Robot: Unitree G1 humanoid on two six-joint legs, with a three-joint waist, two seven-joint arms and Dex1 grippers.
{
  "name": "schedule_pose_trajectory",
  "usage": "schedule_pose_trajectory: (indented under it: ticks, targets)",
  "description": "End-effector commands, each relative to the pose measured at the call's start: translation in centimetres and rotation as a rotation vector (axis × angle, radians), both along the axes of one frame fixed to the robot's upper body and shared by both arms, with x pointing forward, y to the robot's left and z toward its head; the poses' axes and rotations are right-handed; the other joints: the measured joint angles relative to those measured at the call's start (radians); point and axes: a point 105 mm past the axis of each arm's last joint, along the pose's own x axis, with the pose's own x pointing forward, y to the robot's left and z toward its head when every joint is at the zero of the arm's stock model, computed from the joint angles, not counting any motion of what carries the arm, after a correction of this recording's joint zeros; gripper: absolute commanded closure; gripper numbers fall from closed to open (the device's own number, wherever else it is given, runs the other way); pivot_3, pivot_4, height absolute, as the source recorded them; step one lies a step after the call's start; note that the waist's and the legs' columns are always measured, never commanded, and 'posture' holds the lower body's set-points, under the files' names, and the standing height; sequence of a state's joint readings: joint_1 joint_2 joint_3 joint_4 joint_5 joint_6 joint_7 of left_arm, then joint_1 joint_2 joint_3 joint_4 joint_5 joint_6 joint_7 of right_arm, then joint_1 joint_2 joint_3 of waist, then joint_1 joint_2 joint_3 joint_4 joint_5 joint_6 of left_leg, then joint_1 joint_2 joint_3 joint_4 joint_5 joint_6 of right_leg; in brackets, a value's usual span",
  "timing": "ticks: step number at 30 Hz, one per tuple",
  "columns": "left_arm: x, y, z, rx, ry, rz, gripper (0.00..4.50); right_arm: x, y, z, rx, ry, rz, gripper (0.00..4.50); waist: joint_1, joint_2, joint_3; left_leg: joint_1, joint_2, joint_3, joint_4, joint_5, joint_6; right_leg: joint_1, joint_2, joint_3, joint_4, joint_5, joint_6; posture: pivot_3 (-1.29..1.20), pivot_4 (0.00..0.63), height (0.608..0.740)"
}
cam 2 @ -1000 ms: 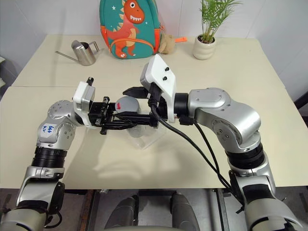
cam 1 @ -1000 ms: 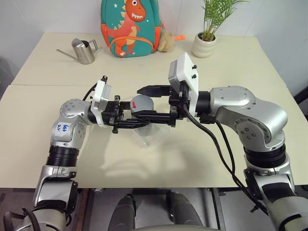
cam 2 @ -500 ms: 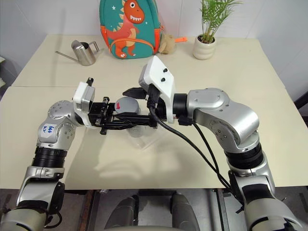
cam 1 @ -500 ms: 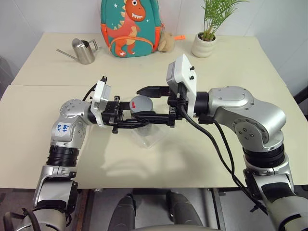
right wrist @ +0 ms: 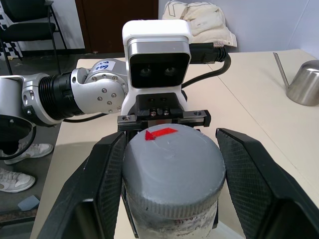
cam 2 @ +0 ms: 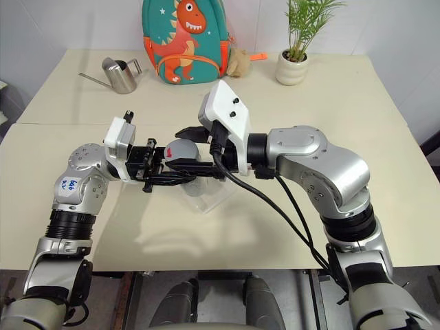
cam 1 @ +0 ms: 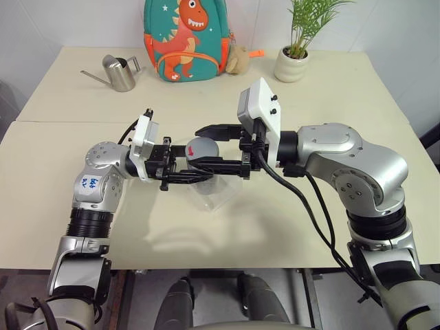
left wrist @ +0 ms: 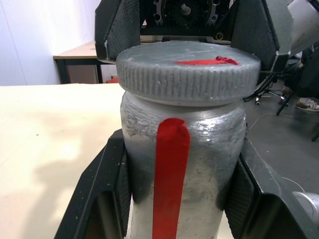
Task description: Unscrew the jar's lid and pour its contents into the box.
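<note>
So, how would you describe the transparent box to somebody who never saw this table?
Look at the middle of the cream table, where the robot's left tool and right tool meet on a silvery-grey jar with a grey lid. Under that jar lies the shallow clear plastic box; it alone is see-through.

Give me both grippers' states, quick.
Left gripper: shut on the jar.
Right gripper: jaws shut on the lid.
</note>
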State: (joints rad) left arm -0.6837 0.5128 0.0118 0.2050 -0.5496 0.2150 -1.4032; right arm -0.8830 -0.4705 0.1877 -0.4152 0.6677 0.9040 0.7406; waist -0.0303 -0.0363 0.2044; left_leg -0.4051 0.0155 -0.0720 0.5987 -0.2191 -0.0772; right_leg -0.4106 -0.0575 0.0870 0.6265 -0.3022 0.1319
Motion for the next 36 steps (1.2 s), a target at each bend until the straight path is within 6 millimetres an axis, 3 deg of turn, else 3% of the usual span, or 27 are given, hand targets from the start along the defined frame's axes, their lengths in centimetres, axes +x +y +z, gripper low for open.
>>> schedule_pose_trajectory:
  ticks: [1, 11, 29, 36]
  targets:
    - [-0.2, -0.2, 1.1, -0.001, -0.05, -0.009, 2.54, -0.5, -0.1, 2.5, 0.059, -0.056, 0.025, 1.98, 0.0, 0.0, 0.0, 0.0, 0.0, 0.0, 0.0, 0.0, 0.0, 0.0, 0.0, 0.0, 0.0, 0.0, 0.0, 0.0, 0.15, 0.74]
    - [-0.1, 0.0, 0.0, 0.035, -0.006, -0.002, 2.54, 0.5, -1.2, 5.0, 0.101, -0.123, -0.025, 1.98, 0.0, 0.0, 0.0, 0.0, 0.0, 0.0, 0.0, 0.0, 0.0, 0.0, 0.0, 0.0, 0.0, 0.0, 0.0, 0.0, 0.15, 0.74]
    - [-0.2, 0.4, -1.4, 0.116, 0.07, 0.013, 2.54, 1.8, -2.7, 6.8, 0.09, -0.27, -0.101, 1.98, 0.0, 0.0, 0.0, 0.0, 0.0, 0.0, 0.0, 0.0, 0.0, 0.0, 0.0, 0.0, -0.001, 0.0, 0.0, 0.0, 0.15, 0.74]
    - [0.6, 1.0, 0.0, 0.072, 0.01, 0.07, 2.54, 3.4, -4.6, 6.3, 0.091, -0.24, -0.2, 1.98, 0.0, 0.0, 0.0, 0.0, 0.0, 0.0, 0.0, 0.0, 0.0, 0.0, 0.0, 0.0, 0.0, 0.0, 0.0, 0.0, 0.15, 0.74]
